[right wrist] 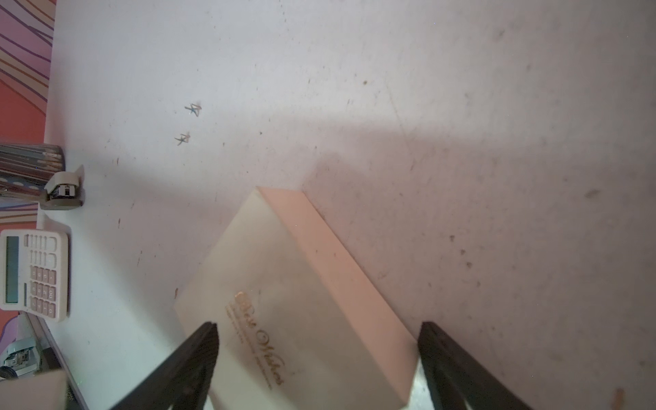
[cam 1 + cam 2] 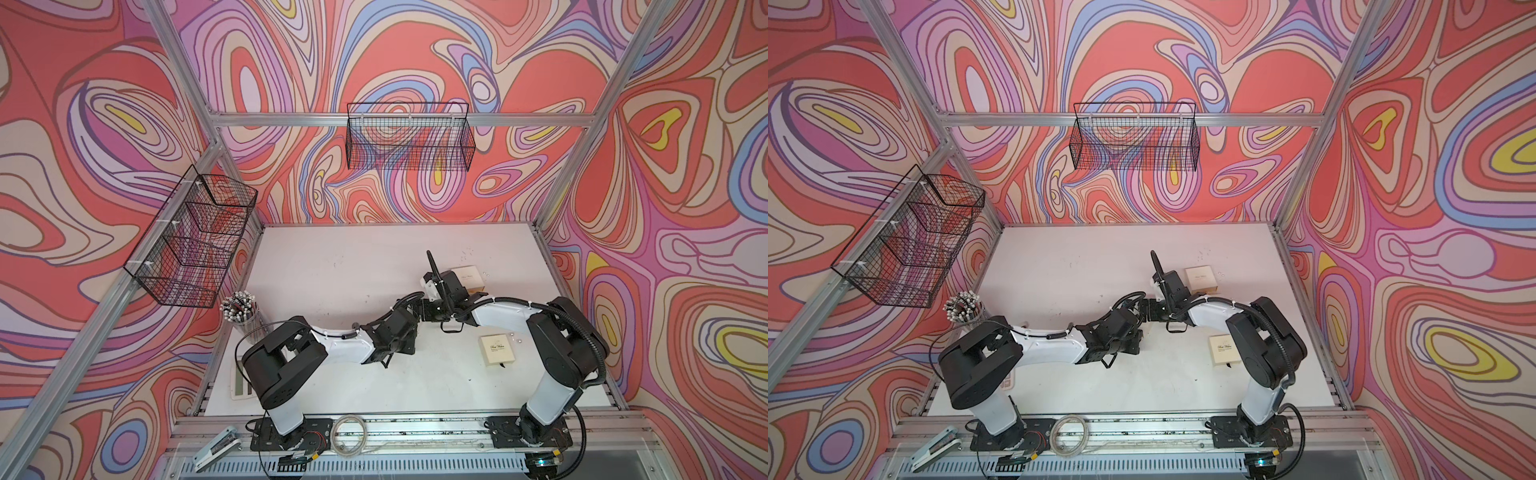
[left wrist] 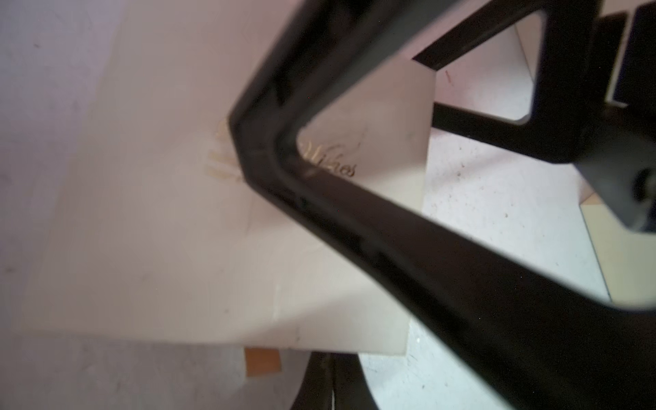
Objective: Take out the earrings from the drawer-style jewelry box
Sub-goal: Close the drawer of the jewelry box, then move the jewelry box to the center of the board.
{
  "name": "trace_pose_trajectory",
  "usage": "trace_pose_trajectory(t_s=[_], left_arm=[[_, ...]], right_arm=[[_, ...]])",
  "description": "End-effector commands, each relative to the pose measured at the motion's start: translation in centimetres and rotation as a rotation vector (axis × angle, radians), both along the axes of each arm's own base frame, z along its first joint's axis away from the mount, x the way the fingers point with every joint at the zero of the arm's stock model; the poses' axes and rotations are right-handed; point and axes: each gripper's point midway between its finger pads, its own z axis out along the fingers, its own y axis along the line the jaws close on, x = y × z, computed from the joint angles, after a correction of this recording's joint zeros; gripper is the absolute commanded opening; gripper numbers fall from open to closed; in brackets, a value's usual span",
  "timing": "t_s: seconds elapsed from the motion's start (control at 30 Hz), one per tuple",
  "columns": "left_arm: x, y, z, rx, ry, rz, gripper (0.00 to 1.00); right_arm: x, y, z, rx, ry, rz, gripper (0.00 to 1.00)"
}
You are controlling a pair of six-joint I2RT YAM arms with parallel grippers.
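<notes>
Swirled red, pink and lilac walls close in a white worktop (image 2: 332, 266), scuffed and speckled. Both arms reach into its right half. Toward the far edge a far cream box (image 2: 469, 274) lies just beside the right arm's wrist. A near cream box (image 2: 496, 349) lies closer to the front edge, near the right edge.

The earrings (image 2: 484, 273), tiny pale specks, lie on the bare worktop just right of the far cream box, outside it. More pale specks (image 2: 516, 338) lie just right of the near cream box.

In the right wrist view the right gripper (image 1: 317, 324) has its jaws spread wide, one finger on each side of a gold-lettered box (image 1: 301, 284) lying askew between them. Whether they touch it, or which box it is, I cannot tell.

The left gripper (image 3: 259, 159) is closed, its black fingers at the edge of a blurred cream box top (image 3: 142, 230). What it pinches, if anything, I cannot tell.

A calculator (image 1: 33, 273) and a pencil cup (image 2: 243, 316) sit at the left edge.
</notes>
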Motion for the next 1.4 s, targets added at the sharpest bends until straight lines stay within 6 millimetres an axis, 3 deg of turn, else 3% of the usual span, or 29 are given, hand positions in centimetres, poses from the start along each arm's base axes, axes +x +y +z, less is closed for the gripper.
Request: trace_pose_trajectory(t_s=[0.0,0.07,0.23,0.3,0.37,0.5,0.73,1.03,1.37], left_arm=[[-0.2,-0.6,2.7,-0.081,-0.041,-0.043,0.03],[-1.6,0.3,3.4,-0.07,-0.043,-0.074,0.11],[-2.9,3.8,5.6,0.039,-0.089,-0.082,0.48],[-2.8,4.3,6.9,0.069,-0.124,-0.104,0.7],[-2.4,4.7,8.1,0.102,-0.152,-0.107,0.99],[-1.8,4.0,8.9,0.128,-0.157,-0.179,1.0],[0.2,2.2,6.4,0.286,-0.066,-0.264,1.0],[3.5,1.5,3.3,0.493,-0.061,-0.278,1.0],[5.6,1.7,1.9,0.591,-0.063,-0.202,1.0]], right_arm=[[0.1,0.3,0.8,0.0,0.017,-0.035,0.94],[1.2,0.5,1.6,0.005,-0.005,-0.067,0.95],[3.8,0.9,4.2,0.024,-0.071,-0.127,0.96],[4.7,0.7,5.3,0.028,-0.096,-0.155,0.97],[5.3,-0.2,6.8,0.031,-0.124,-0.198,0.97],[5.1,-2.9,10.1,0.051,-0.192,-0.285,0.98],[1.5,-7.0,12.9,0.032,-0.252,-0.359,0.98],[-2.2,-8.4,12.8,0.071,-0.237,-0.348,0.98],[-3.3,-8.1,11.1,0.089,-0.198,-0.32,0.97]])
